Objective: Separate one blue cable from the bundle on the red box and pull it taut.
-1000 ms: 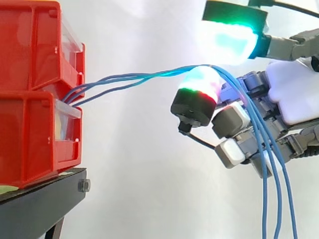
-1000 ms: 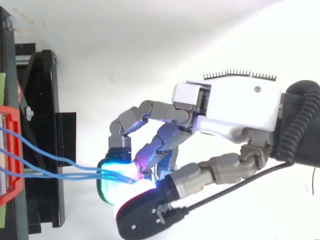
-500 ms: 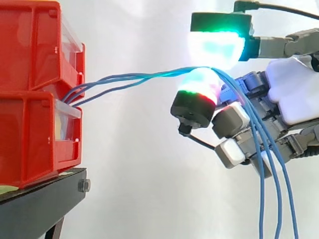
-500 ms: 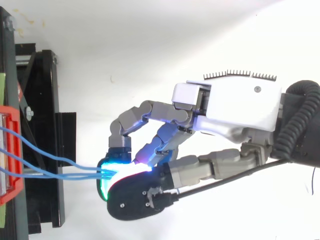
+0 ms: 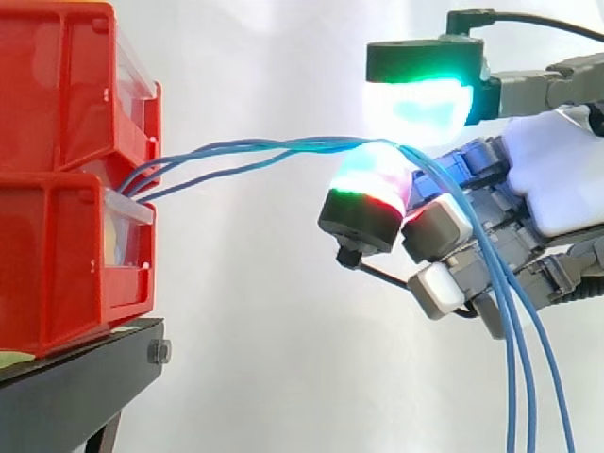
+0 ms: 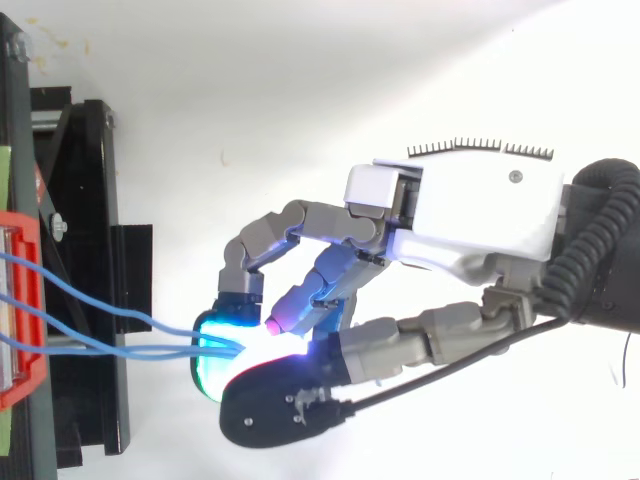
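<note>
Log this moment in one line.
cables: three, bundled, slack, from red box | hand: cables draped over it, grip unclear | separated: none

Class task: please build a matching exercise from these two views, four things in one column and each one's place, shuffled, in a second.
1 blue cables
2 red bins
3 black stand
4 hand

A stacked, at the side view's left
B under the bins
C running from the bins to the hand, then hanging down
D entering from the side view's right

Pairs: 1-C, 2-A, 3-B, 4-D
</note>
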`<state>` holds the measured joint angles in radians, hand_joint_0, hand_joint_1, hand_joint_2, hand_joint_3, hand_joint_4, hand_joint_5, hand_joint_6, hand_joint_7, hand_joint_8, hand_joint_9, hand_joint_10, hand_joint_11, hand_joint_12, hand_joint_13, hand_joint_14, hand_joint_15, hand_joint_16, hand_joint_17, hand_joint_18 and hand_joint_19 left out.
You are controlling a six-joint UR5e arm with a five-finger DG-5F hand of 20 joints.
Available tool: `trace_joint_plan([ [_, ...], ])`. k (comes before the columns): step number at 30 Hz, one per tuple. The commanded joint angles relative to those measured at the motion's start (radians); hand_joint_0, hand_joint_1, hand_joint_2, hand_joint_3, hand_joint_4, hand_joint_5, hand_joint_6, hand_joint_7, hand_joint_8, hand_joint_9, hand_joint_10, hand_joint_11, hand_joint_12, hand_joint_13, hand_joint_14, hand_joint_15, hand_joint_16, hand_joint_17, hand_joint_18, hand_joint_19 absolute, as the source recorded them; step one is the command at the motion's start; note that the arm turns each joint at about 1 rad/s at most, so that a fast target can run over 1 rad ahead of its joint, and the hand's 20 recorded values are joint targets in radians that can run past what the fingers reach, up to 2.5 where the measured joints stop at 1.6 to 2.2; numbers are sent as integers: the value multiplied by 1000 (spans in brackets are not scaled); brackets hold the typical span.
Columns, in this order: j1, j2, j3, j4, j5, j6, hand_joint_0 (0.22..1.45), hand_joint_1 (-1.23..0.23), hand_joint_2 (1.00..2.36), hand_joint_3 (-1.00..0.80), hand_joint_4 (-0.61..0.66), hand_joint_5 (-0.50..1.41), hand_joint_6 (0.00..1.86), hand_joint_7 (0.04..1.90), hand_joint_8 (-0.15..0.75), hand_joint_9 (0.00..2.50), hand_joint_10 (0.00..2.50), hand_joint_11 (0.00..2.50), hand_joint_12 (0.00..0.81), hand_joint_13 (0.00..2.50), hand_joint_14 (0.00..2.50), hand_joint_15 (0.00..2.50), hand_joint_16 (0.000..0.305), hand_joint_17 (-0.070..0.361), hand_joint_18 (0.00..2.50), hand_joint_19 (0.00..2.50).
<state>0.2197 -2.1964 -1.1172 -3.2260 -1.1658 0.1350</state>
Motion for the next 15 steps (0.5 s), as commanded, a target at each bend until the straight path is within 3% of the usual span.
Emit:
trace_joint_plan([
  [1,0,0,0,0,0,0,683,-822,1014,-256,84,-186,810,964,315,887,20,1033,379,845,20,634,49,111,798,724],
  [7,0,0,-1,0,0,0,694,-898,1009,-378,89,-190,834,963,311,877,20,1044,370,844,18,633,48,108,803,711],
  [8,0,0,0,0,0,0,677,-904,1002,-470,91,-189,838,970,310,879,20,1050,372,843,20,642,48,108,804,712],
  [10,0,0,0,0,0,0,605,-844,1000,-500,101,-184,840,978,314,890,19,1053,372,844,20,653,48,108,801,726],
  [12,0,0,0,0,0,0,512,-693,1000,-500,137,-173,831,1012,347,915,20,1031,400,856,17,648,53,119,821,730],
  [15,0,0,0,0,0,0,494,-580,1000,-500,147,-165,819,1032,359,933,17,1025,412,860,18,643,55,124,823,742],
])
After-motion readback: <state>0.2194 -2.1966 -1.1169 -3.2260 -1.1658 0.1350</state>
